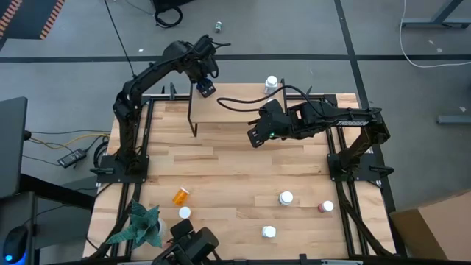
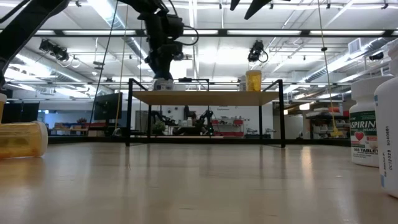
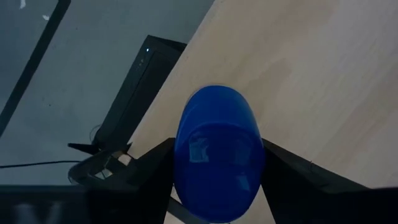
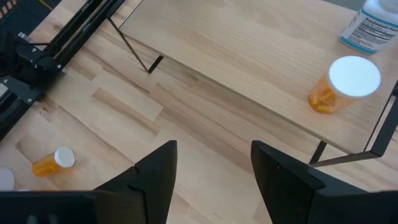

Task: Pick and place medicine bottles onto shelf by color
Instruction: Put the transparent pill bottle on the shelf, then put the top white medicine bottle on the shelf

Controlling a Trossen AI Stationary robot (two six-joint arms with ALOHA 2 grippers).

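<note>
Fallen orange bottle point(image 2: 22, 138) lies near the front; bare table point(image 1: 221, 173) beyond. Left gripper point(image 1: 204, 88) clamps blue-lidded bottle point(image 3: 217, 152) at shelf's point(image 1: 221, 110) far-left edge. Right gripper point(image 4: 208, 180) hangs open, empty.

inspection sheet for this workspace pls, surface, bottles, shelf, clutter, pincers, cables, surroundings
surface: light wooden plank tabletop, on a black frame.
job's things: low shelf with a pale wooden board on thin black legs at the far edge; an orange white-capped bottle stands on it, a white labelled bottle behind. An orange bottle lying on its side, three white-capped bottles and a dark red bottle sit near the front.
clutter: green artificial plant at the front left corner.
pincers: left pincer over the shelf's left end, closed on a blue-lidded bottle; right pincer open and empty, above the table in front of the shelf.
cables: black cables on the floor to the left.
surroundings: grey floor, cardboard box at right.
</note>
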